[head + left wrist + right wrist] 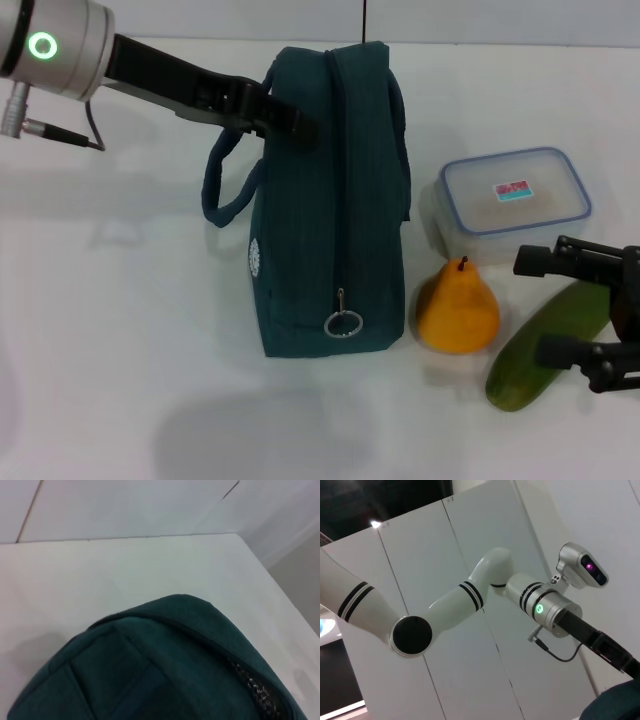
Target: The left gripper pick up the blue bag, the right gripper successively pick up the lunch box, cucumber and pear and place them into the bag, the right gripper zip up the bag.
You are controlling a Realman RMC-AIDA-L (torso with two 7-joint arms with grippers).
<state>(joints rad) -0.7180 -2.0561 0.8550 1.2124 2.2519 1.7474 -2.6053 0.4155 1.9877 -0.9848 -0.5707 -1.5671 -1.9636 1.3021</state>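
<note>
A: Entry. The blue bag (325,200) stands on the white desk (120,330), long side running away from the robot, zipper open with its ring pull (343,323) at the near end. The left gripper (283,117) is at the bag's far upper corner, by the loop handle (228,185). Whether its fingers have closed on fabric, I cannot tell from the head view, and the left wrist view shows only the bag's top (170,660) filling the lower frame.

B: And the right gripper (590,310)?

A: Raised at the desk's right edge, over the cucumber (545,345). It appears spread apart and holds nothing. The lunch box (515,192) sits just right of the bag, lid on. The pear (458,308) is upright between bag and cucumber, close to the bag's side.

B: Step in hand?

A: My reading: securing the bag with the left gripper. Nothing is packed yet.

B: Notes for doing it well?

A: Take a firm pinch on the top edge or handle, not loose cloth, so the bag stays upright. Hold it steady, not dragged toward the pear. The zipper looks undone, but the mouth needs spreading before the lunch box goes in; gripping one side of the seam would help it gape.
</note>
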